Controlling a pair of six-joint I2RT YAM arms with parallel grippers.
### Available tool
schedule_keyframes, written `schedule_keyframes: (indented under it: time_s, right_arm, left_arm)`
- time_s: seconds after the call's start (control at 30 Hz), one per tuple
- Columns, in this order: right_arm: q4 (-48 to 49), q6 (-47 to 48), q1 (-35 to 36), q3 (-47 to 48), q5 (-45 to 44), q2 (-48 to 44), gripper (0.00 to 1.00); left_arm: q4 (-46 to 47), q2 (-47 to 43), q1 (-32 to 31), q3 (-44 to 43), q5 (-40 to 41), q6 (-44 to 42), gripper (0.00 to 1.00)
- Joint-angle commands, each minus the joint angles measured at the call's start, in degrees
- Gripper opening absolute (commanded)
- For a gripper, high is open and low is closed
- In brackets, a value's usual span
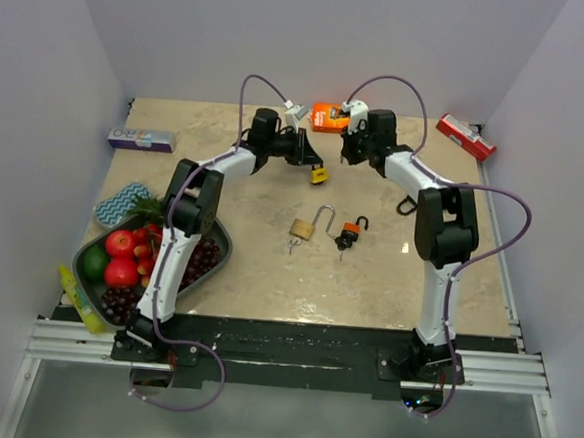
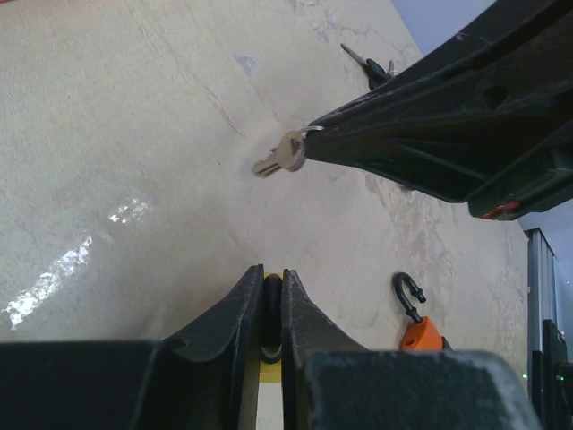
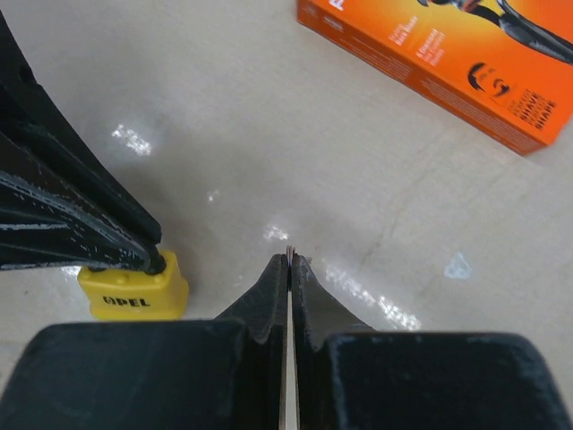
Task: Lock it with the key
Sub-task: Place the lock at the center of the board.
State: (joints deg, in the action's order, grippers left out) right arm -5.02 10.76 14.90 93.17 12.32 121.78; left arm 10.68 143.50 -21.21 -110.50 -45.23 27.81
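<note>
- The yellow padlock [image 3: 132,291] is small, rigid and, I judge, dense. I hold it by the shackle, hanging just above the table [image 1: 259,267] at the far middle.
- The key [image 2: 279,156] looks thin, light and slippery, best pinched at its head.
- My left gripper [image 2: 272,279] is clenched on the padlock and my right gripper [image 3: 291,264] on the key, with both arms stretched forward and their tips near each other.

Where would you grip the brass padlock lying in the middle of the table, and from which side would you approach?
Probably take the brass padlock by its square body, coming from straight above, with the fingers closing across its two side edges. It lies flat on the table. Its open shackle sticks out to one side and is thin and rounded, so a grip there may slip.
</note>
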Motion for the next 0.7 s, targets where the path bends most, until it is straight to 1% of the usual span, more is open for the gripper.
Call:
schedule_keyframes:
  time_s: [0.0,0.07,0.17,0.3,0.47,0.6,0.67]
  right_arm:
    - [3.61,-3.38,2.15,5.18,4.12,1.71,0.0]
    - [3.7,-3.82,2.94,5.54,4.56,2.59,0.0]
    - [4.14,-4.26,4.26,5.89,4.38,3.9,0.0]
    - [3.35,-5.4,5.75,6.77,5.79,5.4,0.0]
    - [3.7,-5.67,7.95,5.54,6.05,5.93,0.0]
    - [4.05,-6.46,8.92,6.32,5.53,7.33,0.0]
    - [4.22,-6.81,9.1,6.68,5.35,8.03,0.0]
  left_arm:
    - [2.42,-2.26,2.49,-1.04,-5.21,-0.13,0.0]
    - [1.63,-2.7,4.07,0.63,-6.09,-0.21,0.0]
    - [-1.18,-2.61,5.65,0.72,-7.41,-1.18,0.0]
    - [-4.34,-2.0,6.36,1.25,-9.08,-2.85,0.0]
    - [-5.58,-0.94,7.24,1.07,-9.87,-3.2,0.0]
    - [-8.38,-0.07,7.85,0.11,-7.86,-4.87,0.0]
    - [-8.92,0.2,8.55,-0.24,-5.58,-5.22,0.0]
